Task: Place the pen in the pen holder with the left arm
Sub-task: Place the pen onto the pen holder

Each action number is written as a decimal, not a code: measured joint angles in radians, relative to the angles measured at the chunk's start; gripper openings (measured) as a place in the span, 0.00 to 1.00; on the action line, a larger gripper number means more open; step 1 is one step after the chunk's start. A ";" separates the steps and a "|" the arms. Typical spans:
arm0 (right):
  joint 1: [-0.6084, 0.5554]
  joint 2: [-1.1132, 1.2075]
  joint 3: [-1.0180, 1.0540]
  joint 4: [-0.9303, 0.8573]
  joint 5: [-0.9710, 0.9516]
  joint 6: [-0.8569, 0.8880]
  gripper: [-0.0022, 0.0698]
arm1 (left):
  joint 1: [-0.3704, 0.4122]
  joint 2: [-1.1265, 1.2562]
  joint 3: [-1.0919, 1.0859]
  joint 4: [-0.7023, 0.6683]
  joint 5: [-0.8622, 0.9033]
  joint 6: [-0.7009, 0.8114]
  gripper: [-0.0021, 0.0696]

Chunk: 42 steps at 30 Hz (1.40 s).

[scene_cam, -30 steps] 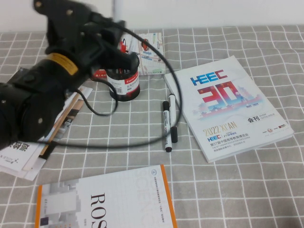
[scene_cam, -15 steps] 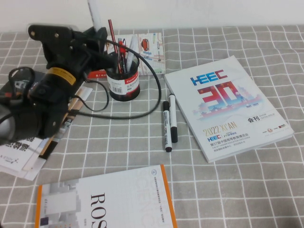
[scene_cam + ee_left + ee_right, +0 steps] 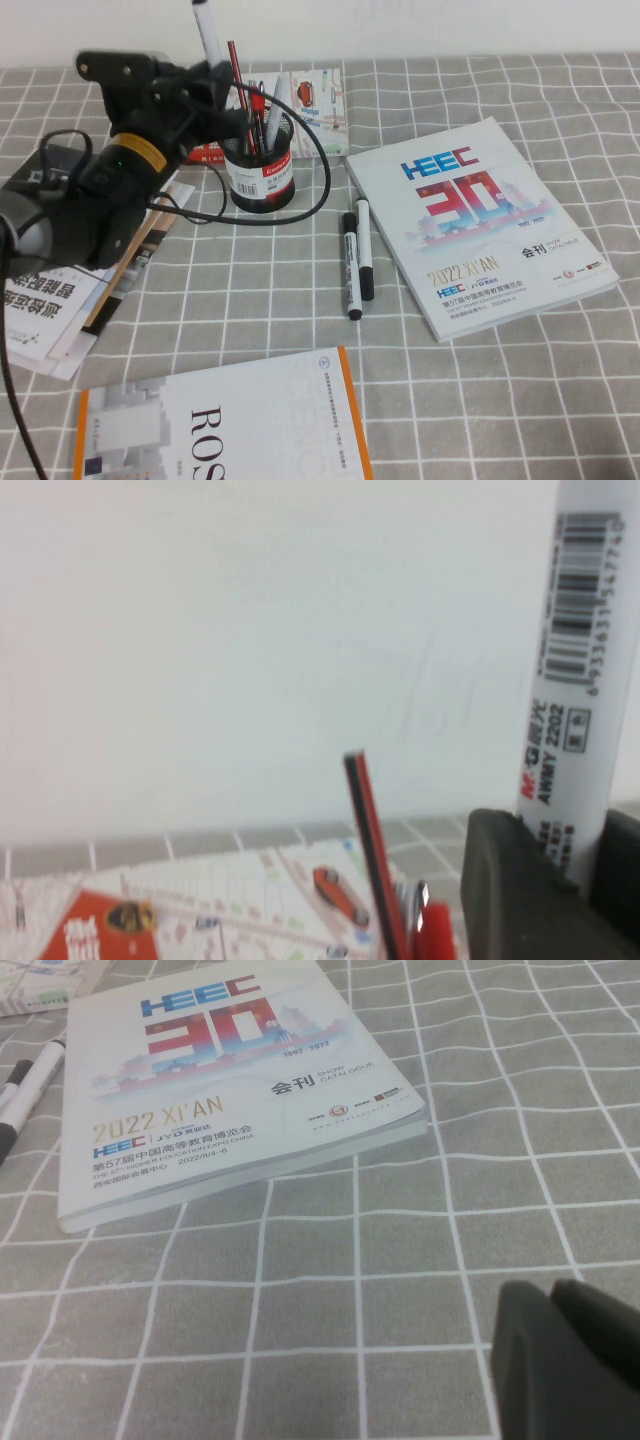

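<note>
The pen (image 3: 210,38) stands nearly upright, its lower barrel clamped in the left gripper (image 3: 213,80) just beside and above the holder (image 3: 260,172), which has red pens in it. The left arm (image 3: 110,190) reaches in from the near left, bent over papers. The right gripper (image 3: 560,1360) hovers low over the cloth near the catalogue (image 3: 210,1080), its fingers pressed together, empty.

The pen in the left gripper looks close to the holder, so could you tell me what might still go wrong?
The left gripper holds the pen upright beside the pen holder, not over its opening; released here, it may fall outside. The holder already carries red pens that could block it. The arm's cable curves around the holder and might tip it. The right gripper sits low, away, by the catalogue.
</note>
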 joint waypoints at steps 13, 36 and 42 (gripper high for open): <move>0.000 0.000 0.000 0.000 0.000 0.000 0.01 | 0.000 0.060 -0.006 0.008 0.010 -0.003 0.18; 0.000 0.000 0.000 0.000 0.000 0.000 0.01 | 0.000 0.055 -0.018 0.066 0.002 -0.005 0.46; 0.000 0.000 0.000 0.000 0.000 0.000 0.01 | 0.000 -0.027 -0.018 0.066 0.016 -0.005 0.46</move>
